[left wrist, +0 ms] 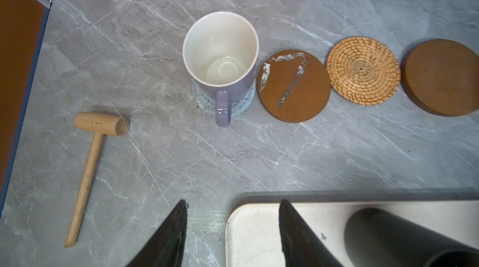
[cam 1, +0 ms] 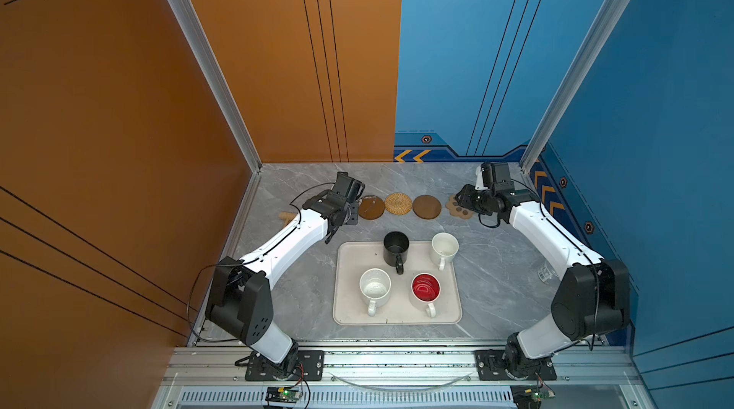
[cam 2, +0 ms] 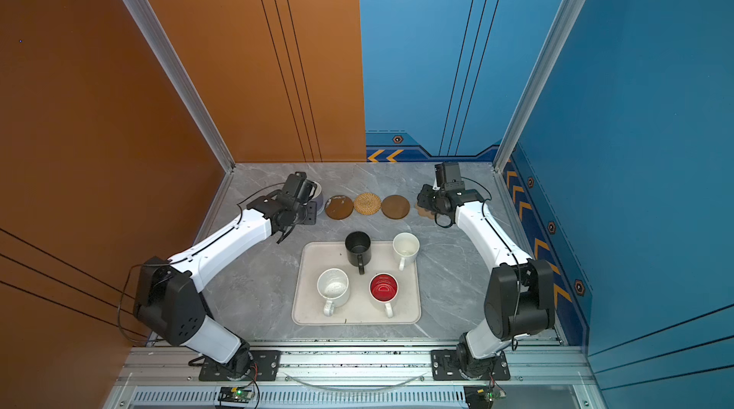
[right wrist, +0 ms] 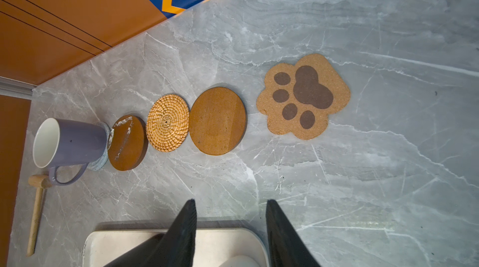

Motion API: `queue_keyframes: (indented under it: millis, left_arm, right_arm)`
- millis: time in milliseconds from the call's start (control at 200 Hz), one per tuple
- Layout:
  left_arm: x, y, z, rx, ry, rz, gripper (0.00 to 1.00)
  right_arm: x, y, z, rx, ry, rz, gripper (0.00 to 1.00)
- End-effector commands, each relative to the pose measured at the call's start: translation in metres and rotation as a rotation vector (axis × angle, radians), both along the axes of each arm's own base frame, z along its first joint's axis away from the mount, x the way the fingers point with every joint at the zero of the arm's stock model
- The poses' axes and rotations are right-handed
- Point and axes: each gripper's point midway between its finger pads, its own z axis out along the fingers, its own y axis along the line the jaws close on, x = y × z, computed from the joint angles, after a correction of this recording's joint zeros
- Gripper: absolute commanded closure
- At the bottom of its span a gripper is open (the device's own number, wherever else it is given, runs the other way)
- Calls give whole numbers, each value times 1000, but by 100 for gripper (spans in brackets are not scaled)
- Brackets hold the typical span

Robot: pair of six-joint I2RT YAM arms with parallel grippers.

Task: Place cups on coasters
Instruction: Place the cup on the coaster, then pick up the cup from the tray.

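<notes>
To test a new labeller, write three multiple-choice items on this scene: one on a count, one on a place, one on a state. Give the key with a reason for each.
1. How many mugs stand on the cream tray?
A. two
B. four
C. five

2. Where is the lavender mug?
A. on the tray
B. on the grey woven coaster
C. on a shelf

3. How is the left gripper?
A. open and empty
B. shut on a mug
C. shut on a coaster

Key:
1 B, four mugs show on it in both top views.
2 B, the woven edge shows under its base.
3 A, the jaws stand apart with nothing between them.
</notes>
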Motion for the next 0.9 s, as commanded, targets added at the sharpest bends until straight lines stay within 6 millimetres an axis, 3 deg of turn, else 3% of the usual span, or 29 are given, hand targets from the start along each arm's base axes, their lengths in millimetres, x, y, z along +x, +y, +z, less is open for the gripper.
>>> queue_keyframes:
  millis: [0, 155, 386, 661, 896]
  left_arm:
    - [-17, -9, 3, 19, 8, -30, 42]
    - [-25, -27, 16, -3, -18, -82, 42]
    - [-28, -31, 32, -36, -52, -99, 41]
    - [-30, -32, 31, -26, -46, -121, 41]
    - [-32, -34, 26, -22, -31, -149, 41]
  right_arm:
    - [-17, 9, 11, -70, -8, 27, 52]
    - [-43, 20, 22, -170, 5, 69, 49]
    - [-92, 41, 32, -297, 24, 122, 48]
    - [-146, 69, 13, -339, 76, 120, 49]
    - [-174, 78, -7, -375, 117, 68, 49]
